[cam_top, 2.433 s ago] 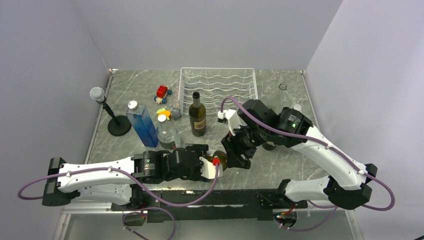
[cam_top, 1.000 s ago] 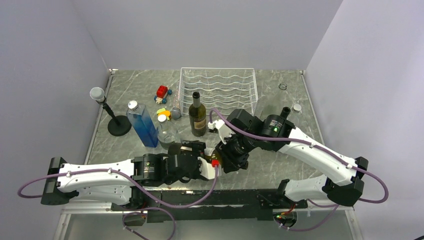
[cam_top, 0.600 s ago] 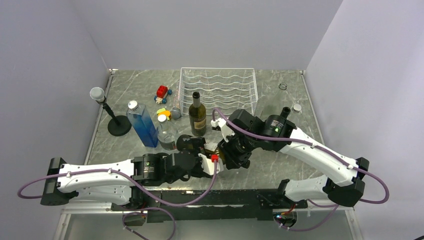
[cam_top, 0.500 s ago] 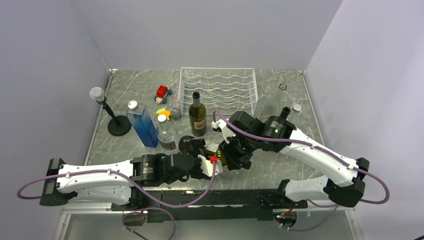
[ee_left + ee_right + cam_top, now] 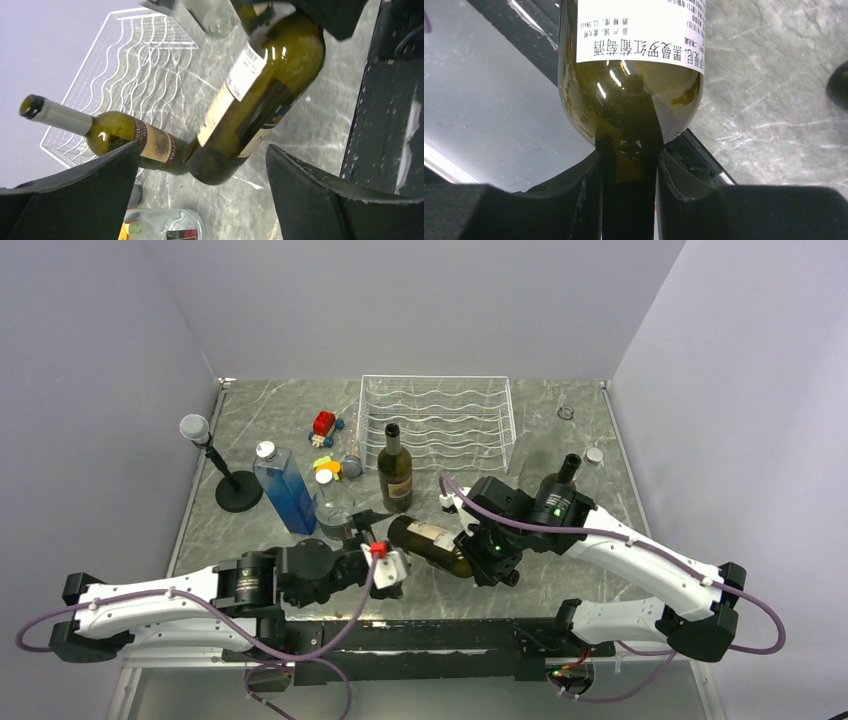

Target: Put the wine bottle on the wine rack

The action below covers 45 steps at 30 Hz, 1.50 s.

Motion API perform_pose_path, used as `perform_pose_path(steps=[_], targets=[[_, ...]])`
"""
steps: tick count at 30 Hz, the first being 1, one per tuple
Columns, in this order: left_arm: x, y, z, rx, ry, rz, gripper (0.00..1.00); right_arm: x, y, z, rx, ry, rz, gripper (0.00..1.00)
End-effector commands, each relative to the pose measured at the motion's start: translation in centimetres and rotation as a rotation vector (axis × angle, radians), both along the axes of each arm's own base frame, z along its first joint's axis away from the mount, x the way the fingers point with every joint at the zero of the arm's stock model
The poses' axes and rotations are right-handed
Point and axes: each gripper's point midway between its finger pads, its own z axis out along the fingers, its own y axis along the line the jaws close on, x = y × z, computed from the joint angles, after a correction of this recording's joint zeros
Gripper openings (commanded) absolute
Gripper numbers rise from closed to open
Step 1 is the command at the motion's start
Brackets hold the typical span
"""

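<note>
A dark green wine bottle (image 5: pixel 430 540) with a pale label is held almost level in the air above the front of the table, base toward the left. My right gripper (image 5: pixel 490 558) is shut on its neck; in the right wrist view the neck runs between the fingers (image 5: pixel 589 175) up to the bottle (image 5: pixel 634 75). My left gripper (image 5: pixel 385 565) stands open just left of the base, apart from it. Its wrist view shows the bottle (image 5: pixel 255 100) beyond the spread fingers (image 5: pixel 75 200). The white wire wine rack (image 5: pixel 437 420) sits at the back, with nothing on it.
A second wine bottle (image 5: pixel 394 475) stands upright in front of the rack. A dark bottle (image 5: pixel 557 492) stands behind my right arm. A blue bottle (image 5: pixel 285 490), a glass jar (image 5: pixel 335 510), a microphone stand (image 5: pixel 215 465) and a red toy car (image 5: pixel 324 425) fill the left side.
My left gripper opened, let go of the bottle's base and moved up. The right gripper closed on the neck, and the bottle now shows at full length between the arms.
</note>
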Motion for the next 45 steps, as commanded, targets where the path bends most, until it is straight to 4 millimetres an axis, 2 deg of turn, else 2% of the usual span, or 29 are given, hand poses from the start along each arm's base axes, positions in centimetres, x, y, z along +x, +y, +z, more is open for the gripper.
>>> perform_pose_path(steps=[1, 4, 8, 12, 17, 23, 30, 35, 45], targets=[[-0.1, 0.2, 4.2, -0.251, 0.072, 0.043, 0.99, 1.7, -0.6, 0.6, 0.043, -0.095, -0.093, 0.00], [0.2, 0.7, 5.9, -0.361, 0.131, 0.098, 0.99, 2.3, -1.5, 0.0, 0.026, -0.101, -0.146, 0.00], [1.8, 1.8, 7.9, -0.496, 0.219, 0.271, 0.99, 4.0, -2.9, -1.0, -0.003, -0.139, -0.242, 0.00], [2.0, 1.0, 8.7, -0.563, 0.294, 0.307, 0.99, 5.4, -3.6, -1.9, 0.002, -0.157, -0.324, 0.00], [2.1, 0.3, 9.0, -0.620, 0.324, 0.319, 0.99, 8.1, -4.9, -2.3, -0.010, -0.244, -0.456, 0.00], [2.5, 0.7, 9.3, -0.674, 0.348, 0.355, 0.99, 11.1, -5.1, -2.0, 0.053, -0.326, -0.602, 0.00], [2.5, 1.0, 9.1, -0.677, 0.368, 0.371, 0.99, 13.0, -4.9, -2.6, 0.081, -0.353, -0.682, 0.00], [2.6, 1.0, 8.7, -0.674, 0.378, 0.386, 0.99, 14.6, -4.9, -2.2, 0.120, -0.388, -0.761, 0.00], [2.5, 0.7, 8.0, -0.644, 0.386, 0.394, 0.99, 15.6, -4.0, -3.6, 0.127, -0.353, -0.773, 0.00]])
